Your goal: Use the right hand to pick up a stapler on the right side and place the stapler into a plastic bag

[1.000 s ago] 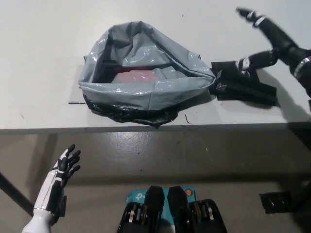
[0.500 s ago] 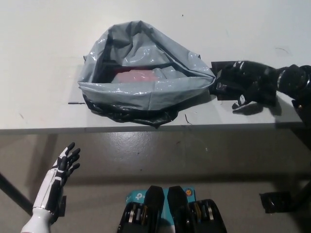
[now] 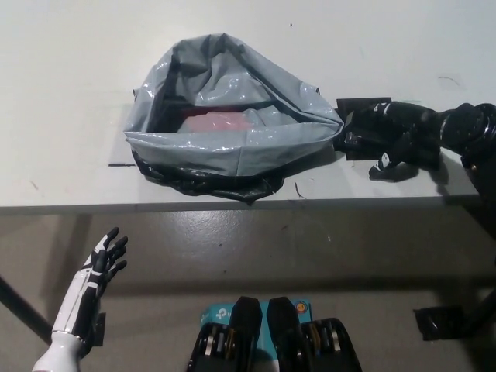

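The crumpled grey plastic bag [image 3: 232,147] lies on the flat white table [image 3: 70,93], near its front edge, with a flat pink object [image 3: 215,122] inside it. Just right of the bag lies the black stapler [image 3: 355,143], beneath the black right hand [image 3: 397,136]. The white left hand [image 3: 105,260] is before the table's front edge, at the left.

Just right of the plastic bag [image 3: 232,147], my right hand [image 3: 391,136] covers most of the stapler [image 3: 353,145]. It's black on black, so I can't tell whether it has hold. Its arm runs off the view's right edge. Inside the bag, folds hide part of a pink item [image 3: 221,124].
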